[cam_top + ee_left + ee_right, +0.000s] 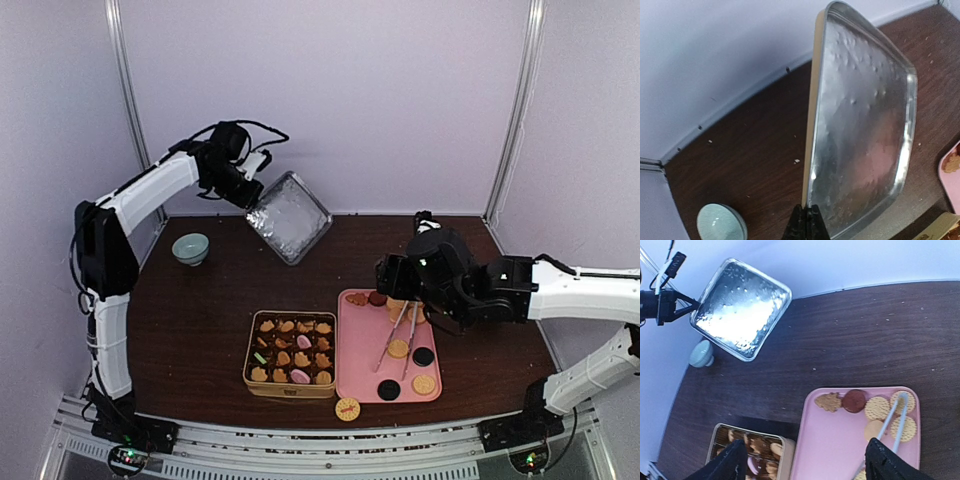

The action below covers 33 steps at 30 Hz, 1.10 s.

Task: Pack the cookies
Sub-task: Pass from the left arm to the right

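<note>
On the worktop | box looks full of cookies | more sit on the tray, one lies loose near the front edge | left jaws pinch the lid, up at the back | right jaws wide open above the tongs | lid not yet on

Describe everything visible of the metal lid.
The lid is square with rounded corners, shiny dimpled silver inside and cream along the outer rim. The left gripper pinches one rim, holding it tilted in the air over the far side of the table. Nothing else touches it.
</note>
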{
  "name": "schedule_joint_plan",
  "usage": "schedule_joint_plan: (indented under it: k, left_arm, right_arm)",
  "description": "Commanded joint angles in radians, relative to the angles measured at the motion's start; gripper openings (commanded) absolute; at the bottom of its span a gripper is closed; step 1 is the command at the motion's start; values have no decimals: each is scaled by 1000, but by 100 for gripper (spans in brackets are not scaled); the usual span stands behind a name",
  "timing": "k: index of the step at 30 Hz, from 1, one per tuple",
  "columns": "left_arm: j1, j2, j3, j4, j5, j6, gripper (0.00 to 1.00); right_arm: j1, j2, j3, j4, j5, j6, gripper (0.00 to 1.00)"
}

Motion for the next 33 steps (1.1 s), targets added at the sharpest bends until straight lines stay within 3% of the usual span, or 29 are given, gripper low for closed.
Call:
schedule_joint_plan:
  k: [1,8,15,24,33]
  left_arm:
    - [5,-181,15,14,75,28,0]
    - [5,-318,-34,-91,276,-22,0]
    - [4,-396,-141,-137,450,-57,0]
    - [7,-481,-222,-136,511,-38,0]
    - [7,-526,-270,-120,481,-16,0]
  right_arm:
    - [-57,-6,-28,296,-201,-11,86]
    - [-71,36,-73,703,-391,-25,91]
    - [-66,104,-48,862,-461,-13,94]
    - [-61,204,40,793,-460,22,88]
    - [-49,177,-13,720,-367,92,81]
